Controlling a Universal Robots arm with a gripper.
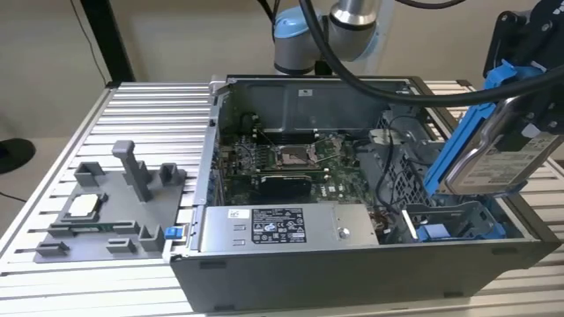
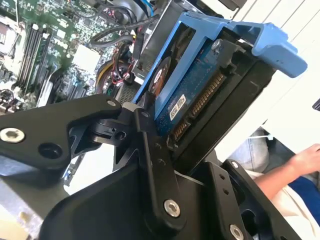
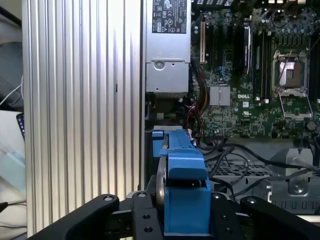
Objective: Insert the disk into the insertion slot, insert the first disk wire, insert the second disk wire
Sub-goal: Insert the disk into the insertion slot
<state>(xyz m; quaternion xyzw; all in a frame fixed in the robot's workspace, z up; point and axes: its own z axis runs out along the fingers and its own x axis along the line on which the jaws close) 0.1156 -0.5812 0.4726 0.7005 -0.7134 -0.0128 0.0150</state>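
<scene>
**The disk (image 1: 493,155) is hanging tilted above the insertion slot (image 1: 458,212).**
Exterior view: the end effector (image 1: 531,122) is clamping the disk at the case's 3 o'clock, with the slot lying apart at the disk's 7 o'clock. Second wrist view: the fingers (image 2: 150,150) are pinching the blue carrier's sides. First wrist view: loose cables (image 3: 231,152) are lying near the bay. The likely hazard is the tilted frame catching the slot's rim or snagging these cables.

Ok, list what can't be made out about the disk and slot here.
- Disk: its top is hidden by the gripper in the exterior view.
- Slot: partly hidden behind the disk's lower end, exterior view.
- Disk wires: cannot be told apart among the tangled cables, first wrist view.
- Person's arm: cut off by the second wrist view's edge.
</scene>
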